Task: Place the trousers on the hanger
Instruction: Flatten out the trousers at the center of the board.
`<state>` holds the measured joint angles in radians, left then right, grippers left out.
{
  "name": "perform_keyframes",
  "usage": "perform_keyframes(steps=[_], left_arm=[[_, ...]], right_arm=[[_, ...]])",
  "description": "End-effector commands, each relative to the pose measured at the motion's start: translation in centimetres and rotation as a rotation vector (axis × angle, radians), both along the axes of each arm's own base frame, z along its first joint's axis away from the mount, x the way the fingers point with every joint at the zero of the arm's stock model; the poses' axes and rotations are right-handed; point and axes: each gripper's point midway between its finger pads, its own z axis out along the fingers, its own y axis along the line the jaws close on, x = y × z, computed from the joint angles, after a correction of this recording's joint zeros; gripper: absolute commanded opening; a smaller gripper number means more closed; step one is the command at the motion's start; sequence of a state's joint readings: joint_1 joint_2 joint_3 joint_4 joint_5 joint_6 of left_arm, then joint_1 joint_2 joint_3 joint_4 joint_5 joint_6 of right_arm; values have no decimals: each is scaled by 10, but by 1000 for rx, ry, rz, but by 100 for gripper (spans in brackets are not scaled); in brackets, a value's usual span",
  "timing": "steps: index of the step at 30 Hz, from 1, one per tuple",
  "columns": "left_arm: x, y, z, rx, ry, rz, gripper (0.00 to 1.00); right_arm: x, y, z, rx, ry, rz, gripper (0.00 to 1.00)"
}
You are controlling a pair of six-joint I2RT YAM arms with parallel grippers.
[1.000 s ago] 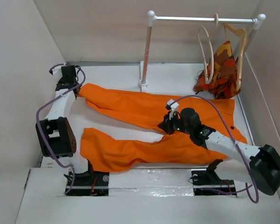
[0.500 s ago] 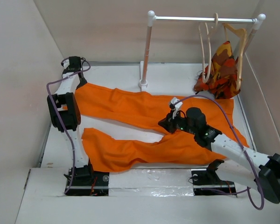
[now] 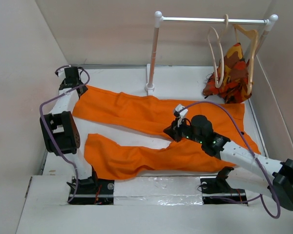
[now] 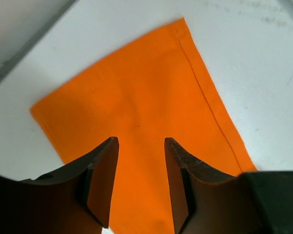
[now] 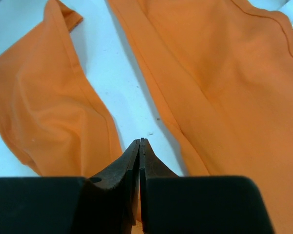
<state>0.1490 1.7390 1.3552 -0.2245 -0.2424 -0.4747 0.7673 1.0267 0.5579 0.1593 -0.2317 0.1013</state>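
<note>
Orange trousers [image 3: 136,109] flat on the white bench [image 3: 185,80], both legs pointing left, waist at the right, close to the right wall. Far leg's cuff near the far-left corner, just beside the left wall. Far edge of that leg touching the foot of the rail post [image 3: 154,53]. Near leg close along the bench's front edge. Wedge of bare white bench between the two legs, widening leftward. Another bare strip behind the trousers, between the post and the patterned garment [image 3: 232,73].

Left end effector [image 4: 140,141] released: jaws apart, hovering over the far leg's cuff. Hem edge and side seam in plain sight ahead, cloth not gripped.

Right end effector [image 5: 139,146] clenched, tips meeting, well above the narrow end of the white wedge. Inner edge of the near leg just to its left in the wrist view. No cloth is nipped.

Cream hanger [image 3: 216,53] hooked on the rail [image 3: 200,20] at the far right, well apart from the trousers and beside a tan wooden hanger [image 3: 252,48]. Patterned garment bunched below both, in the far-right corner.
</note>
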Motion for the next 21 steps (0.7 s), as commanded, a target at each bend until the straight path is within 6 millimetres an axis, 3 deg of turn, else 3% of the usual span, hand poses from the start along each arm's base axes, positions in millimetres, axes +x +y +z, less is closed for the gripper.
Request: perform_keyframes(steps=[1,5,7,8,9,10,11,12,13,14,15,16,17,18,20,21], left_arm=[[3,-27,-40,-26,79,-57,41],[6,-31,-49,-77,79,-28,37],[4,-38,-26,-77,-1,-48,28],[2,-40,-14,-87,-41,-43,25],[-5,-48,14,-105,-116,-74,24],[-8,-51,33,-112,-170,-88,18],[-12,-54,51,-118,-223,-103,13],[-24,-62,84,-126,-304,-140,0],[-32,-66,101,-128,-348,-161,0],[-39,-70,117,-129,-399,-183,0],[-60,-77,141,-133,-473,-215,0],[-71,-81,153,-136,-522,-229,0],[-79,-89,168,-149,-580,-266,0],[-100,-95,182,-154,-637,-290,0],[-117,-99,196,-159,-690,-305,0],[-131,-103,205,-156,-729,-325,0]], right_arm=[[5,-7,2,-10,-35,-45,14],[-3,1,-6,-29,-9,29,30],[-18,19,-10,-42,0,113,35],[-19,29,-2,-39,-21,137,32],[-22,37,0,-44,-25,159,2],[-31,50,-10,-72,-2,202,0],[-31,63,3,-55,-24,227,0],[-43,78,5,-54,-31,277,0],[-47,89,6,-52,-36,301,0],[-46,103,-10,-82,-19,318,0],[-43,120,1,-64,-34,338,0],[-41,131,-2,-67,-23,360,8],[-41,147,-26,-102,16,387,16],[-34,166,-11,-67,-2,399,32],[-34,190,-13,-53,14,452,46],[-29,202,-37,-90,50,460,55]])
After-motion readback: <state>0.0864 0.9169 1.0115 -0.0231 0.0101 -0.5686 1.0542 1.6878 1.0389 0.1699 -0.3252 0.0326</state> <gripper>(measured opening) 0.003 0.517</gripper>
